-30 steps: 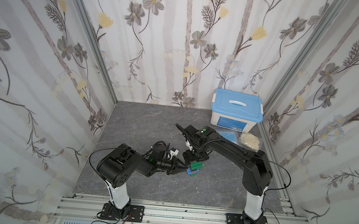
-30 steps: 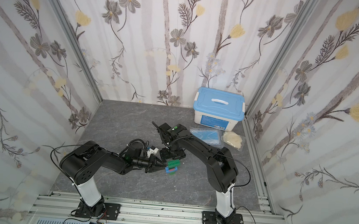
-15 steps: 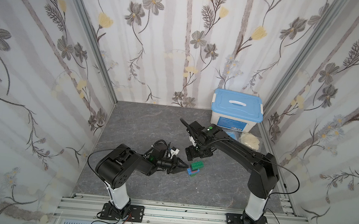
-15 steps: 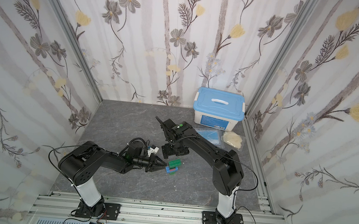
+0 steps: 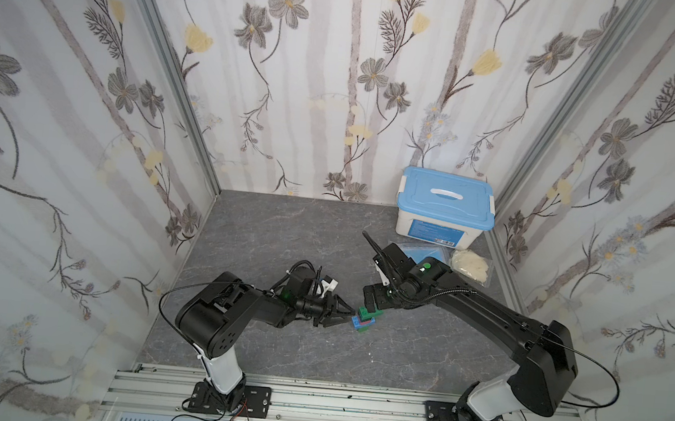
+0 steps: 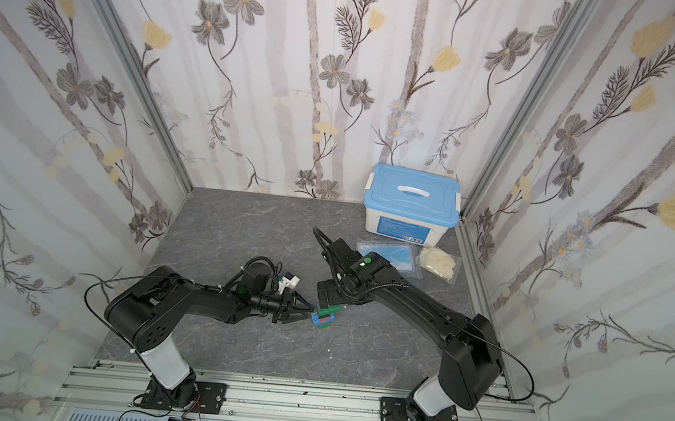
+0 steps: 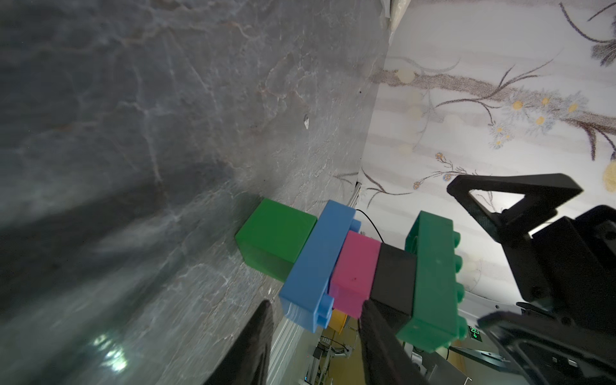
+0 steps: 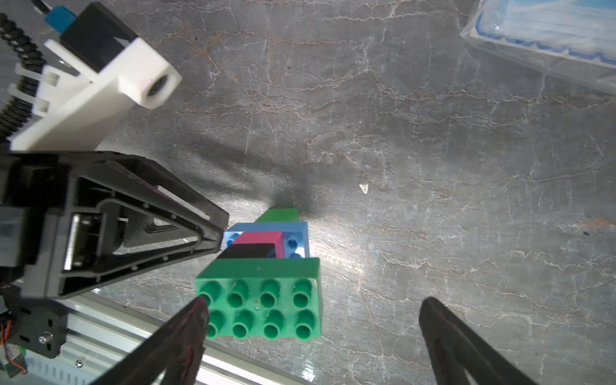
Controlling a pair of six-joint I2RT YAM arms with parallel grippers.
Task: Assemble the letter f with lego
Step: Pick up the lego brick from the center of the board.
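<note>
The lego is joined into the letter f [image 5: 366, 319] [image 6: 324, 316], standing upright on the grey table between both arms. In the left wrist view the column reads green end [image 7: 273, 240] on the table, blue crossbar [image 7: 316, 263], pink [image 7: 353, 270], black [image 7: 395, 276], green bar [image 7: 433, 280] on top. My left gripper [image 7: 316, 303] [image 5: 348, 314] reaches in from the side at the blue and pink bricks, jaws parted, one finger [image 7: 263, 333] clear of the blue brick. My right gripper [image 8: 313, 320] [image 5: 373, 302] hangs open just above the studded green bar [image 8: 263, 300].
A white box with a blue lid [image 5: 444, 206] stands at the back right corner. In front of it lie a packet of blue masks [image 5: 428, 255] and a whitish bag [image 5: 470, 265]. The metal rail [image 5: 311, 392] runs along the table's front edge.
My right gripper has opened wide and lifted off the lego column, which stays standing. My left gripper's jaws have stayed parted.
</note>
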